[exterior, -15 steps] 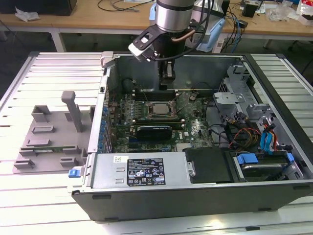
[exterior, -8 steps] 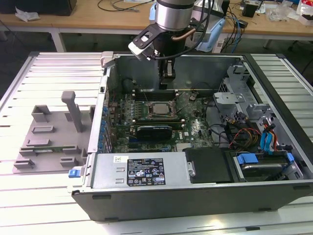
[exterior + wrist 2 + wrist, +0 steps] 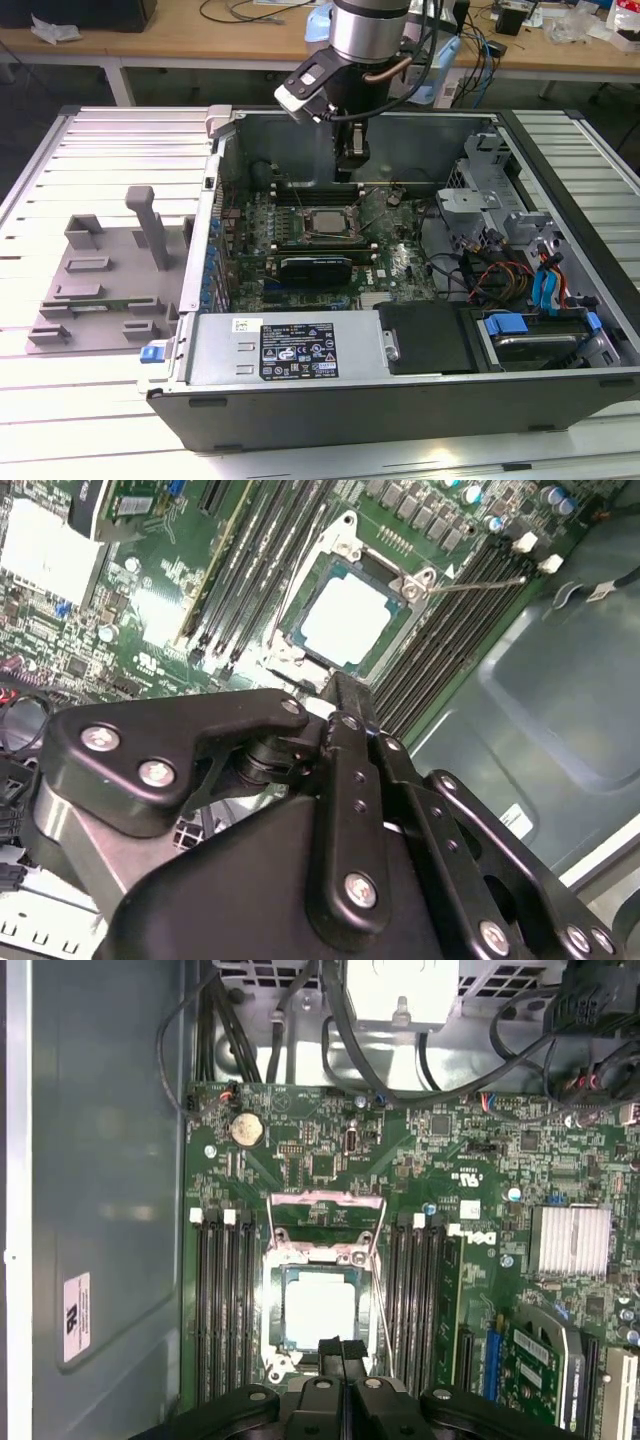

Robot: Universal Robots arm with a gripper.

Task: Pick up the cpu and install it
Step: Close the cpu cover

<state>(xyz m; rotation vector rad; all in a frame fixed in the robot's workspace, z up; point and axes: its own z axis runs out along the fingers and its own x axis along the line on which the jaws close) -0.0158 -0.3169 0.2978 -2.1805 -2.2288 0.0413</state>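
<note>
The cpu (image 3: 327,224) is a silvery square with a thin green rim, lying flat in the socket on the green motherboard (image 3: 400,262) inside the open computer case. It shows in both wrist views (image 3: 350,618) (image 3: 320,1310). The socket's metal load frame (image 3: 326,1222) stands hinged open beside it, with the thin wire lever (image 3: 472,581) swung out. My gripper (image 3: 352,168) hangs above the board just behind the socket, apart from the chip. Its black fingertips (image 3: 330,1348) are pressed together with nothing between them, and they sit just over the socket's edge (image 3: 338,688).
A long black expansion card (image 3: 315,267) stands just in front of the socket. Memory slots (image 3: 222,1300) flank the socket on both sides. A drive cage and coloured cables (image 3: 540,285) fill the exterior view's right. A grey fixture block (image 3: 100,280) sits outside the case on the left.
</note>
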